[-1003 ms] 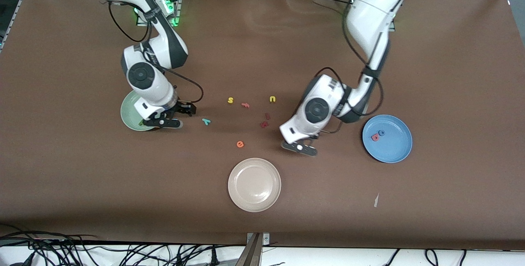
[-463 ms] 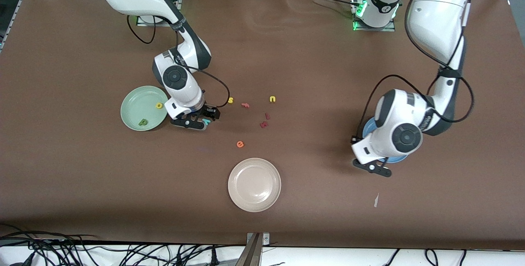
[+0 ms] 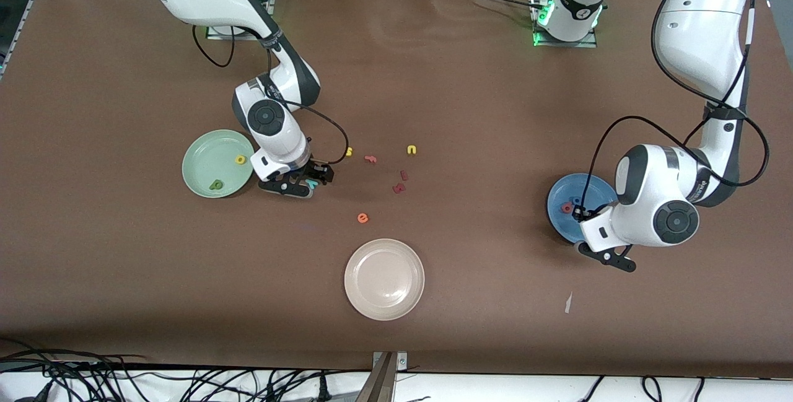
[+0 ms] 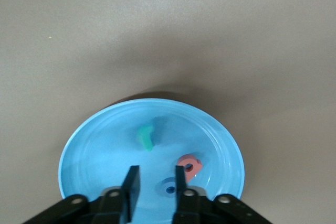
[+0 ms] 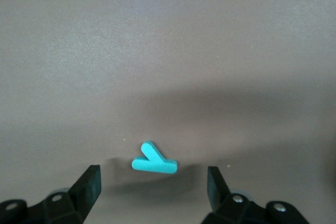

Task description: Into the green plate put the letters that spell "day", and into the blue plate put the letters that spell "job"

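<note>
The green plate holds the yellow a and the dark green d. Beside it, toward the middle of the table, the teal y lies flat between the wide-open fingers of my right gripper, untouched; it also shows as the teal y. My left gripper hovers over the blue plate, open with nothing between its fingers. In that plate lie the teal j, the salmon-pink b and the blue o. The left hand covers part of the blue plate.
A cream plate sits nearer the front camera at mid-table. Loose letters lie around the middle: a yellow s, a yellow u, an orange e and dark red pieces. A white scrap lies near the blue plate.
The left arm swung from mid-table to over the blue plate and its jaws parted; the teal j now lies in the plate. The right gripper moved from the green plate to the teal y.
</note>
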`<state>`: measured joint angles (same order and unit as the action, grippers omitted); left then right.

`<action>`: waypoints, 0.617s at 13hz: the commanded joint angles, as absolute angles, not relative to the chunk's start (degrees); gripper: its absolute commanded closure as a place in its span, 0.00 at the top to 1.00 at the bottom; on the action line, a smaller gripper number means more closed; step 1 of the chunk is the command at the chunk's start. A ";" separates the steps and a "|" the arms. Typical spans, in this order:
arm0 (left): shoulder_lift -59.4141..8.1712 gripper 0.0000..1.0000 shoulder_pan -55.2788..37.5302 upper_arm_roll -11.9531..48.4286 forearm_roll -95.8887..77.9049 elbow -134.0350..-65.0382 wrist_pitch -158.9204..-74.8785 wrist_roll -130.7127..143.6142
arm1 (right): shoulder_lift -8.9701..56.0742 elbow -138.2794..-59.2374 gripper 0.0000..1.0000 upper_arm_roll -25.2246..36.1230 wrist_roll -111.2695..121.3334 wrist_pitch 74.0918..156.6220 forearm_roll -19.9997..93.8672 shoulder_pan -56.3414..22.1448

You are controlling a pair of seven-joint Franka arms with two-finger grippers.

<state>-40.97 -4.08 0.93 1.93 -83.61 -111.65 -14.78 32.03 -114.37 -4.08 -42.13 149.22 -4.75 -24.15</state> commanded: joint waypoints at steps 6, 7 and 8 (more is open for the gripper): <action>-32.09 1.00 -4.83 2.02 0.97 -82.97 -106.35 8.08 | 34.54 -113.03 0.65 -3.25 -42.63 151.79 -6.33 -25.14; -30.78 1.00 -4.75 1.93 0.97 -82.88 -105.22 8.26 | 34.54 -113.03 0.58 -3.25 -42.63 151.79 -6.42 -25.22; -29.54 1.00 -4.75 1.67 0.97 -81.92 -103.29 8.26 | 34.54 -113.11 0.52 -3.25 -42.54 151.79 -6.85 -25.22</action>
